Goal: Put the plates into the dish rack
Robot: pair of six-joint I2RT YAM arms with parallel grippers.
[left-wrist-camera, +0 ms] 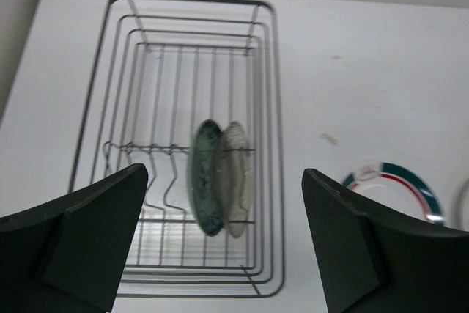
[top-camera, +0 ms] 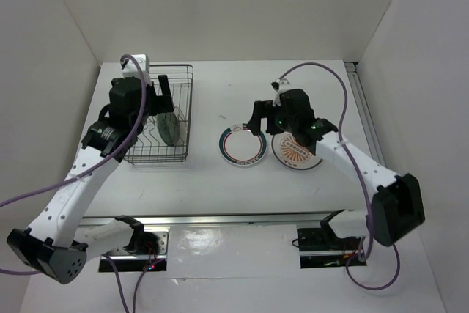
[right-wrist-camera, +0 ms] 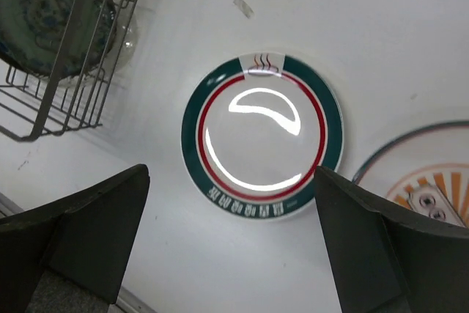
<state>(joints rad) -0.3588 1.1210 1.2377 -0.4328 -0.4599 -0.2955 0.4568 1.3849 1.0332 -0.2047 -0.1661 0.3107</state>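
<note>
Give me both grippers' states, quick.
Left gripper: open, empty, above the dark grey wire dish rack.
Right gripper: open, empty, over the white round green-red-rimmed plate.

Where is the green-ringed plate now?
Top view: the green-ringed plate lies flat on the table, between the dish rack and the orange plate.

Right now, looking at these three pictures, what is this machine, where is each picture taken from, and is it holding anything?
These are two robot arms bolted to a white table. One picture looks down from above; the other two come from a camera on each wrist. The left pincer hangs open over the dish rack, where a teal plate and a pale plate stand on edge. The right pincer is open above a green-and-red-ringed plate lying flat beside an orange-patterned plate. Nothing is held.
</note>
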